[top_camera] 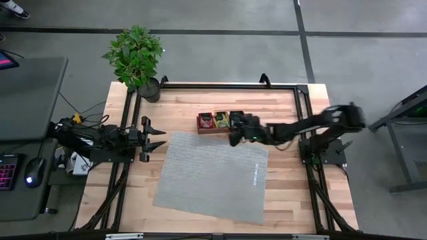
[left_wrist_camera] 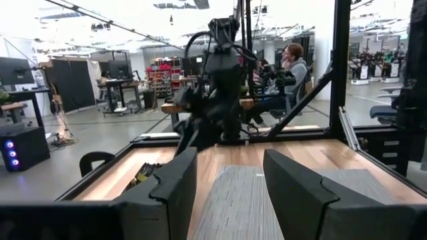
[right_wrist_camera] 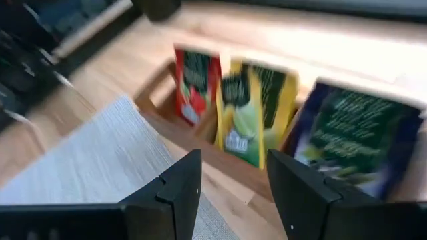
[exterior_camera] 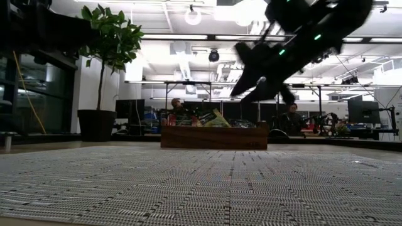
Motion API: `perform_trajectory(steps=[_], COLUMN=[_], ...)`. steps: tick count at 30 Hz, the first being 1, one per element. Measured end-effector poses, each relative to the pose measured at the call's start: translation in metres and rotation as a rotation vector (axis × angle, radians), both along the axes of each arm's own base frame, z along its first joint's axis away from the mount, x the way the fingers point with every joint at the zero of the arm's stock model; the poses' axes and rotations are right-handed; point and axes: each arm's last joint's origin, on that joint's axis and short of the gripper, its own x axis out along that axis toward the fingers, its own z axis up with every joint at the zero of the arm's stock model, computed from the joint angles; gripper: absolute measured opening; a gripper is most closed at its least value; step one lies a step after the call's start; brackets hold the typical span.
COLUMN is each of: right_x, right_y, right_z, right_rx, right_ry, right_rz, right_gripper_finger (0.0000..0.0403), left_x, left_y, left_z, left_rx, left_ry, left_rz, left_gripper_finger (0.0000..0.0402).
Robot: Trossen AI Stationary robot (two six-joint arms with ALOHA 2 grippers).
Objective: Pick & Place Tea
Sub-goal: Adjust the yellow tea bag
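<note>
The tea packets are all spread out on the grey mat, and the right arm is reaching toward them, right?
Not quite. The tea packets stand in the wooden tray, not on the grey mat, which has none on it. The right wrist view shows them in its compartments. The right end effector, open, does reach toward them.

Desk (top_camera: 200, 100) at frame centre in the high view, with mat (top_camera: 210, 175) lying on its lower middle. Tray (top_camera: 220, 122) just above the mat's upper edge, holding tea sachets (right_wrist_camera: 253, 113) upright in its compartments. Potted plant (top_camera: 137, 59) at the desk's upper left corner. Left pincer (top_camera: 155, 139) at the mat's left edge; right pincer (top_camera: 235, 137) at the tray's right end, above the mat's upper edge.
</note>
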Motion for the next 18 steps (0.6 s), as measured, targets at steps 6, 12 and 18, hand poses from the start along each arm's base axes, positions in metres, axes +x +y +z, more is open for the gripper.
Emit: perform_trajectory(steps=[6,12,18], right_x=[0.044,0.066,0.063], right_y=[-0.006,-0.015,-0.026], right_z=[-0.027,-0.030,-0.029], right_rx=[0.047,0.031,0.022], right_ry=[0.092,0.144,0.180], right_rz=[0.072,0.084,0.010], right_gripper_finger=[0.0165,0.0165,0.0165], left_x=[0.000,0.000,0.000], left_y=[0.000,0.000,0.000], left_z=[-0.001,-0.001,-0.002], left_rx=[-0.002,-0.017,-0.017], left_ry=[0.009,0.010,0.019], left_rz=[0.001,0.001,0.000], left_gripper_finger=[0.0170,0.0170,0.0170])
